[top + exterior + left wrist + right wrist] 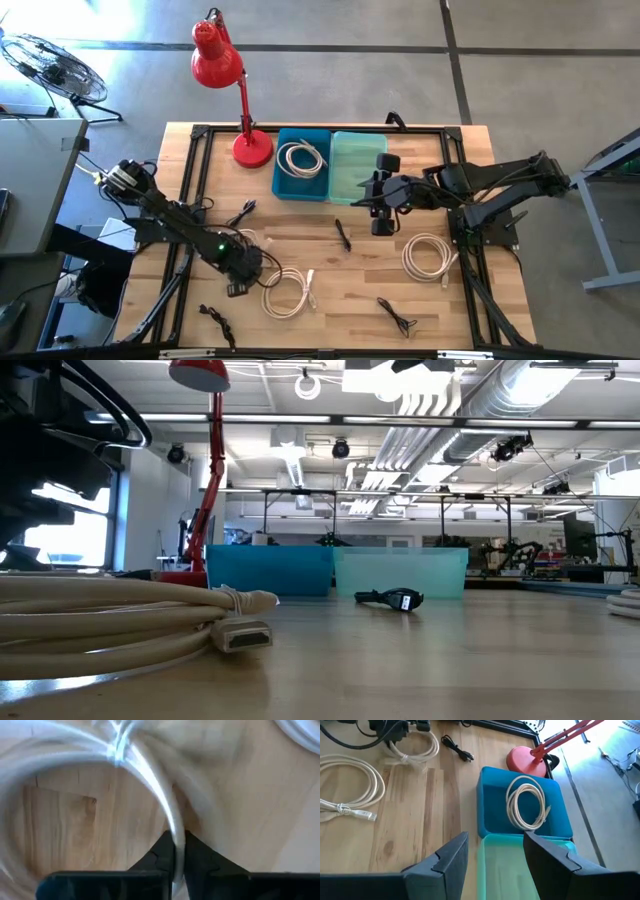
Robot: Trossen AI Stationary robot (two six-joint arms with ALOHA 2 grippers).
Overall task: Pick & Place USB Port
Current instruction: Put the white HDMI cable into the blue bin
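Observation:
My left gripper is low over the table's near left, shut on a white coiled cable; this cable also shows in the right wrist view. A second white coil lies just to its right, with its plug on the wood. A third white coil lies at the near right. A fourth white coil lies in the blue bin. My right gripper is open and empty, above the near edge of the teal bin. My left gripper pinches one strand of the white coil's loop between its two fingers. The fingers come from above, pointing down. The rest of the loop spreads out over the wood beyond the fingers; whether it is lifted does not show.
A red desk lamp stands at the far left beside the blue bin. Black cables lie at the table's middle, near right, near left and left. A black frame runs along the table edges.

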